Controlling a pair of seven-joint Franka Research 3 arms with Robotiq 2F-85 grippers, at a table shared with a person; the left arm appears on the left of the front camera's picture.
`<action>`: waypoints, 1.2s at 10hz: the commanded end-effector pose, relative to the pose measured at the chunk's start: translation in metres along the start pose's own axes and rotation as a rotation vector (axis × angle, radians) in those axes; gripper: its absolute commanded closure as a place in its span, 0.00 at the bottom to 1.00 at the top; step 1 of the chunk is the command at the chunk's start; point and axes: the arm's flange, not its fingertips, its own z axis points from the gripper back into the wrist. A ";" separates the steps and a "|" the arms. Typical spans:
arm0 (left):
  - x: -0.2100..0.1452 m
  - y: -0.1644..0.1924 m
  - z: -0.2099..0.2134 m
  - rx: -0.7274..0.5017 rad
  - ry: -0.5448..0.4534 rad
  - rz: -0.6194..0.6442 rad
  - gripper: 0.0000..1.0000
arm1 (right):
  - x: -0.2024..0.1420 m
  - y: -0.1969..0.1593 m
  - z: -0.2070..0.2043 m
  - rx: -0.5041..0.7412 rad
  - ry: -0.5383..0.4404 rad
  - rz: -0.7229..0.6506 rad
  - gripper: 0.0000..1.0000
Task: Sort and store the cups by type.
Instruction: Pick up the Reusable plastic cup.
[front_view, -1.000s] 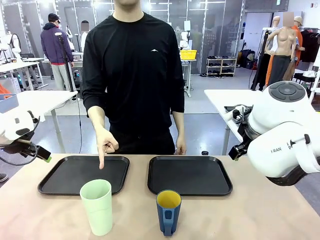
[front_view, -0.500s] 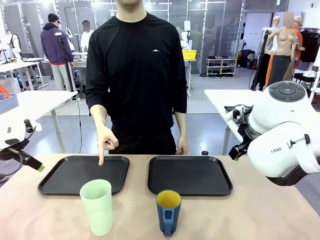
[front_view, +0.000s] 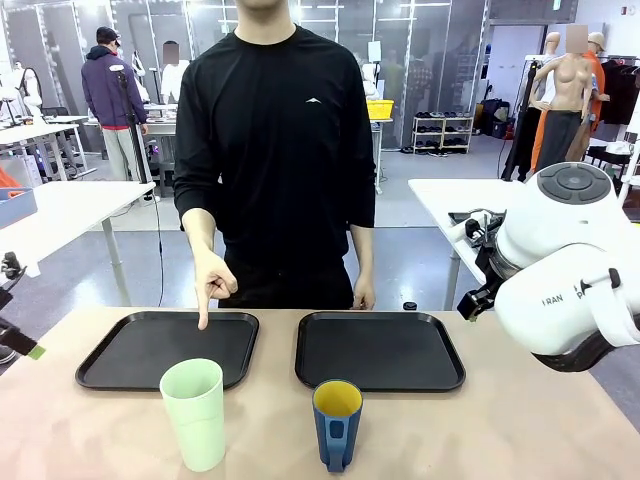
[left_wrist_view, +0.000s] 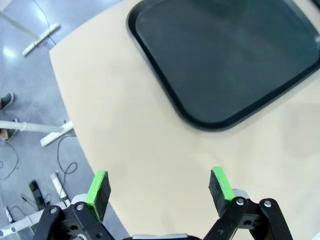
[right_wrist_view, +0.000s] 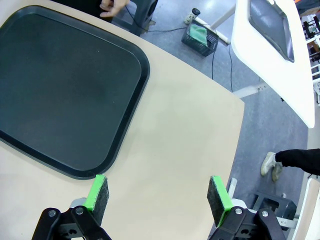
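Mint tumbler (front_view: 193, 413) upright on the worktop (front_view: 500, 430) just my side of the left tray (front_view: 120, 372); my left fingers (left_wrist_view: 98, 187), spread and empty, hang off that tray's outer corner, nearer than my right fingers (right_wrist_view: 96, 192), also spread empty.

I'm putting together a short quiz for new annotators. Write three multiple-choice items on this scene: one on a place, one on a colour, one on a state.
1. Where does the mint-green tumbler stand?
A) on the table, on the robot's side of the left tray
B) inside that tray
C) in the person's hand

2. What colour is the inside of the blue mug?
A) white
B) yellow
C) green

3. How is the right claw?
A) shut on the mug
B) open, holding nothing
C) shut and empty

Answers:
1 A: the tumbler rests on bare table, just short of the tray's near edge.
2 B: yellow shows within the mug's rim.
3 B: its green pads stand wide apart, with nothing between them.
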 end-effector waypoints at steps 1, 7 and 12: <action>0.011 -0.008 0.001 0.000 -0.014 -0.005 0.00 | 0.000 0.000 0.000 -0.001 0.000 0.000 0.00; -0.024 0.023 -0.018 0.056 0.051 -0.146 0.00 | 0.000 0.000 0.000 -0.001 0.000 0.000 0.00; -0.049 0.021 -0.027 -0.126 -0.218 -0.266 0.00 | 0.000 0.000 0.000 -0.001 0.000 0.000 0.00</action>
